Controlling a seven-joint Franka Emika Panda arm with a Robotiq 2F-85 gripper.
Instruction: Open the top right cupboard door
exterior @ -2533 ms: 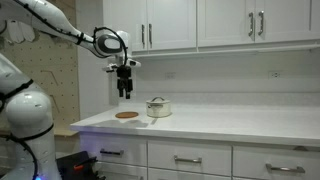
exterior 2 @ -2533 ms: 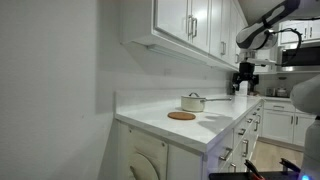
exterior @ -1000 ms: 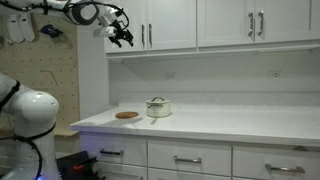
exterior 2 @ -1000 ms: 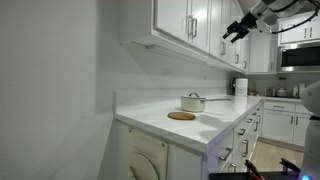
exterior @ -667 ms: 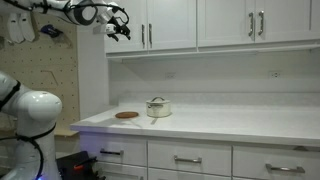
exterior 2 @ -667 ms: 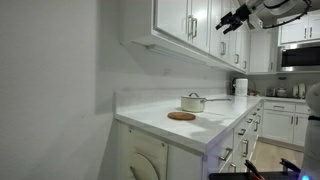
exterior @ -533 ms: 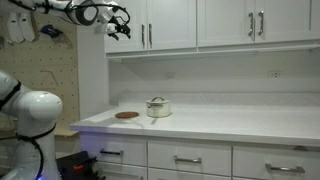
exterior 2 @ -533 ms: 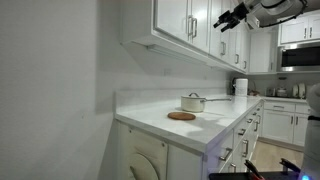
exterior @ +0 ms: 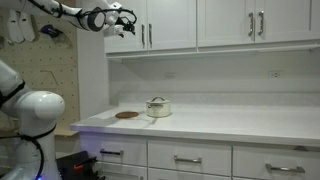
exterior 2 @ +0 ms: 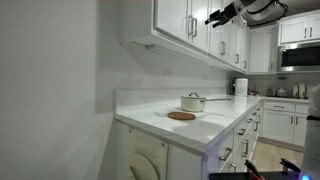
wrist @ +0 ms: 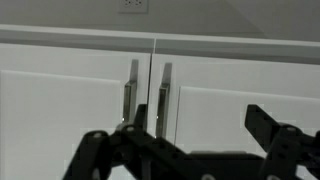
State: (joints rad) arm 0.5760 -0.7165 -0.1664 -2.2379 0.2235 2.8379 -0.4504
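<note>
The top right cupboard door (exterior: 172, 22) is a narrow white panel door, shut, with a slim metal bar handle (exterior: 151, 35) on its left edge. It shows obliquely in an exterior view (exterior 2: 200, 25). My gripper (exterior: 128, 24) is open and empty. It hangs at cupboard height in front of the matching left door (exterior: 125, 40), a little left of the handles, and shows short of the doors in an exterior view (exterior 2: 209, 20). The wrist view is upside down. Its gripper (wrist: 180, 150) faces two handles (wrist: 133, 95) (wrist: 165, 95) beside the seam; I cannot tell which door is which there.
A lidded pot (exterior: 158, 106) and a round brown mat (exterior: 126, 115) sit on the white counter (exterior: 230, 125). A wider pair of upper doors (exterior: 250, 20) lies further along. A pegboard wall (exterior: 45, 90) stands beside the arm. A wall outlet (wrist: 135, 5) shows under the cupboards.
My gripper has risen from above the counter near the pot to cupboard height, then moved closer to the pair of door handles. The doors stay shut.
</note>
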